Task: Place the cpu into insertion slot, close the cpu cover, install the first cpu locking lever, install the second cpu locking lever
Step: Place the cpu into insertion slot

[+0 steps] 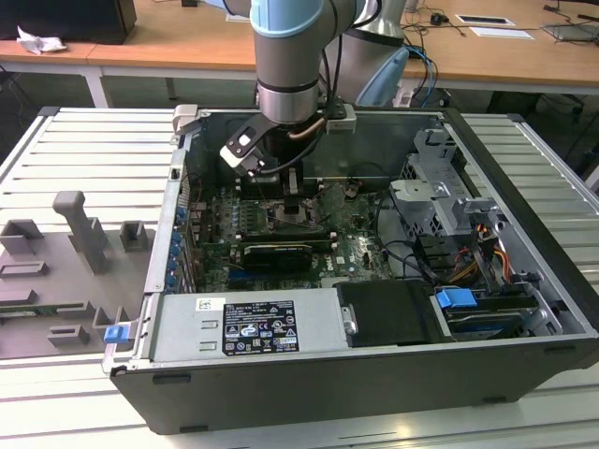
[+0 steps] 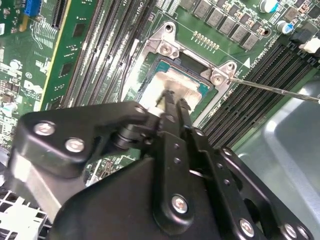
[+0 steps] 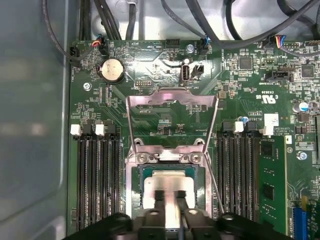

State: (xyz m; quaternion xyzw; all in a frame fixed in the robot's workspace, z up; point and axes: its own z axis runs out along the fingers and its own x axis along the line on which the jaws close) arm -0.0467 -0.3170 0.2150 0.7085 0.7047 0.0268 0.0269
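Observation:
The cpu (image 3: 168,181), a pale silver square, lies flat in the insertion slot (image 3: 133,186) on the green board; the second wrist view shows the cpu (image 2: 176,84) inside the silver rim as well. The cpu cover (image 3: 172,96), a thin metal frame with a window, stands swung back from the socket on its hinge. My gripper (image 3: 170,199) hangs just over the cpu's middle, its black fingers (image 2: 183,106) close together with nothing held. A thin wire locking lever (image 2: 272,90) sticks out beside the socket. In the exterior view my gripper (image 1: 294,198) reaches down into the open computer case.
Long black memory slots (image 3: 95,180) flank the socket on both sides. A memory module stands in a slot nearer the case front, with the power supply (image 1: 248,327) beyond it. Drive cage and cables (image 1: 440,201) fill the exterior view's right. Grey fixtures (image 1: 84,234) stand outside the case.

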